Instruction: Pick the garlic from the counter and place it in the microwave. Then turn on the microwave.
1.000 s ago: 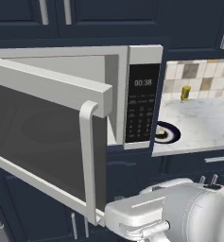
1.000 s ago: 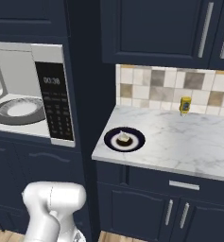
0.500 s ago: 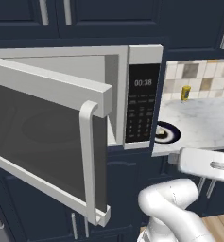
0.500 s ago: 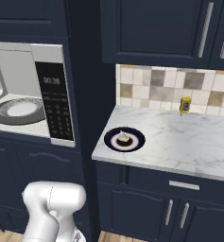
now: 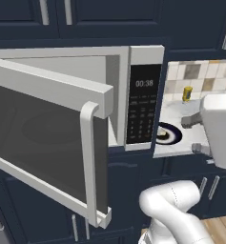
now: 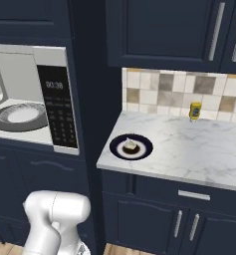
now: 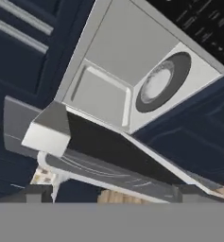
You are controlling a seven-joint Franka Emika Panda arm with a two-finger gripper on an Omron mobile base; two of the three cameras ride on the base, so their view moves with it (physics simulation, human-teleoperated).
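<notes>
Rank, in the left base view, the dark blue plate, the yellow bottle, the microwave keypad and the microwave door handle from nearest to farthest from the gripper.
From the gripper, as this view shows it:
1. Dark blue plate, just to its left.
2. Yellow bottle, behind by the tiles.
3. Microwave keypad, further left.
4. Microwave door handle, far left.

Dark blue plate (image 6: 142,148), yellow bottle (image 6: 194,111) by tiled backsplash (image 6: 159,92) — navy cabinets (image 6: 164,35)
</notes>
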